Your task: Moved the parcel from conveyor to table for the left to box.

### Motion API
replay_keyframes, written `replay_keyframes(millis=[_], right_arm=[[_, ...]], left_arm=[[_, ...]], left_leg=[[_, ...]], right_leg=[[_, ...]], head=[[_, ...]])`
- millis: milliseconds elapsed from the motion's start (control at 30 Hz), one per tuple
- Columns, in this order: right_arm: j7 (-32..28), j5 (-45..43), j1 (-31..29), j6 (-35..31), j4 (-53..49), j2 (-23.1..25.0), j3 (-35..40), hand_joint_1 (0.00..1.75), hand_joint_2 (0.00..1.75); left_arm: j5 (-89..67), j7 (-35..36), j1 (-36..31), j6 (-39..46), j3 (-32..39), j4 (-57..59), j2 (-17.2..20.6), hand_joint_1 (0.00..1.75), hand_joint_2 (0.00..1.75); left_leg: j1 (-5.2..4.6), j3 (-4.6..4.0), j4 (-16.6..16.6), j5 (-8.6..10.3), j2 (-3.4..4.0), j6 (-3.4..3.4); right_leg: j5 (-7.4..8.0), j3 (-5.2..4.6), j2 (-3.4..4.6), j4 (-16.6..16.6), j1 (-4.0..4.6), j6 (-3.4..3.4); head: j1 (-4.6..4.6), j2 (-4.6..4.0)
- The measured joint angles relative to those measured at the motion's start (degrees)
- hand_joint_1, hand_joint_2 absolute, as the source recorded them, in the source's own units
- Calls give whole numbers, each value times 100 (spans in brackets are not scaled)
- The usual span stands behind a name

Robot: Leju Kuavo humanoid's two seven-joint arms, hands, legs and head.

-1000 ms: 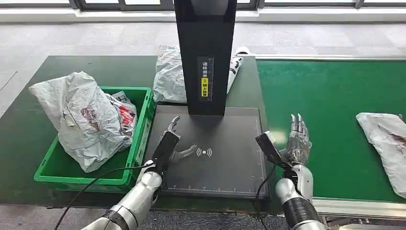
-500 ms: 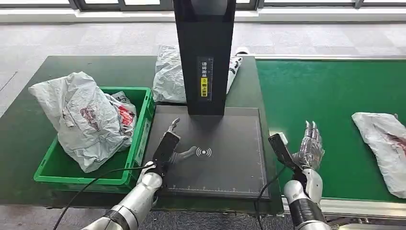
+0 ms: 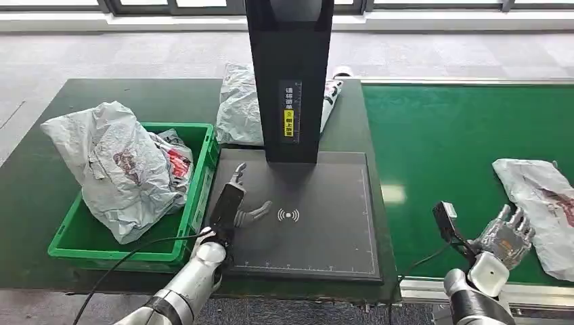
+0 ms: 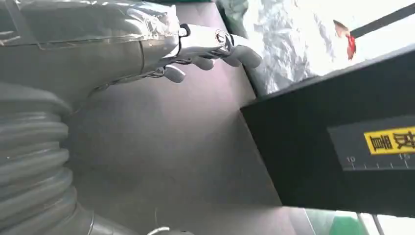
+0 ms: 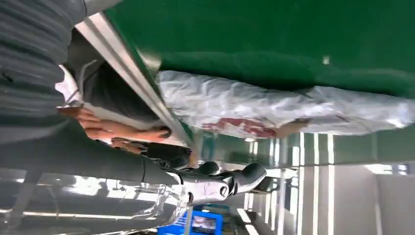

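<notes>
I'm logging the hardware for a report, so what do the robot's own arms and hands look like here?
Both arms are silver metal tubes with dark bands. The left hand and right hand are grey and metallic. Each wrist carries a black box-shaped camera module fed by a black cable. In the wrist views, a grey ribbed cover and clear wrapping sit behind each hand.

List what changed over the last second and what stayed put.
The right hand swung outward along the green conveyor, toward the grey parcel, which itself drifted a little inward; the hand holds nothing. The left hand stayed over the black scanner pad, and the green bin with its bags stayed put.
</notes>
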Motion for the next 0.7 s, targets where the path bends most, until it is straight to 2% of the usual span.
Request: replay_keyframes(millis=[233, 700], right_arm=[[173, 121, -233, 4, 674, -234, 0, 0, 175], [90, 138, -506, 144, 1070, -322, 0, 0, 175]], left_arm=[[39, -11, 142, 7, 26, -208, 55, 0, 175], [96, -59, 180, 57, 112, -354, 133, 0, 175]], left_leg=[[2, 0, 0, 2, 1, 0], [1, 0, 0, 2, 2, 0]], right_leg=[[0, -1, 1, 0, 2, 0], [0, -1, 2, 0, 2, 0]], head=[[0, 0], [0, 0]])
